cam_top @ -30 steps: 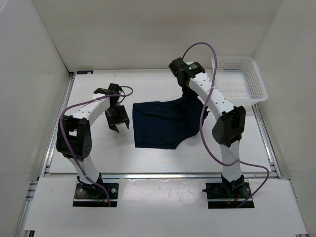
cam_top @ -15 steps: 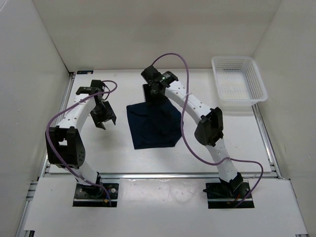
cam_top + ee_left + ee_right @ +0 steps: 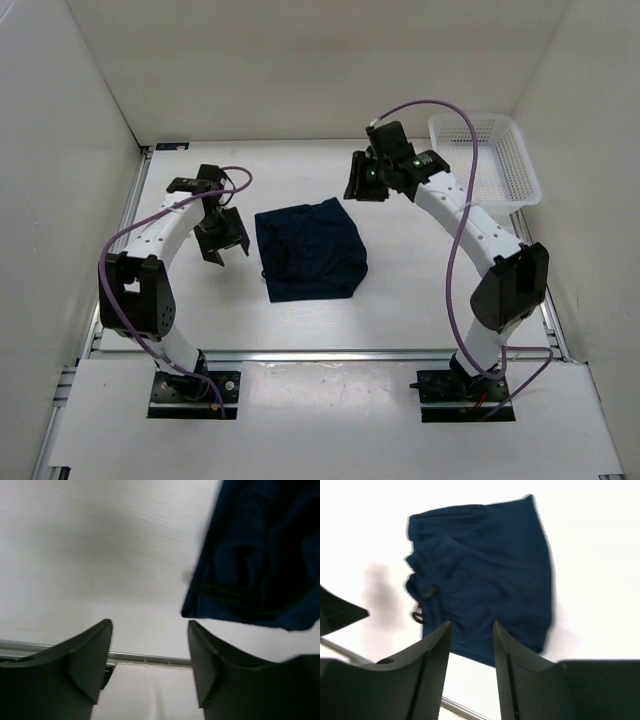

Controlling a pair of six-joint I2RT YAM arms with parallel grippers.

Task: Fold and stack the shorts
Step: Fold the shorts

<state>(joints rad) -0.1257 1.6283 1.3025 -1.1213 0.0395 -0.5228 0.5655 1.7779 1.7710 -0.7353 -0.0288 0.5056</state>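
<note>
- The navy shorts (image 3: 310,250) lie on the table (image 3: 420,300) between the two arms, folded into a rough square. One far corner pokes out past the rest.
- The left gripper (image 3: 222,240) hangs just beside the left edge of the shorts. Its fingers are spread wide and there is nothing between them.
- The right gripper (image 3: 362,178) is raised over the far side of the table, apart from the cloth. Its jaws are partly apart and hold nothing.
- The fold looks loose and puffy. A pinch that catches only the top layer would likely peel it back and undo the square.
- The drawstring (image 3: 422,602) curls out at the gathered waistband edge. A finger coming down there could hook the loop and drag the whole bundle.
- The left fingers are close to the hem. A sideways move at table height could shove the edge and wrinkle it.
- The white mesh basket (image 3: 485,160) stands at the far right corner. If the bundle is lifted by one side, the free layers will probably sag open.
</note>
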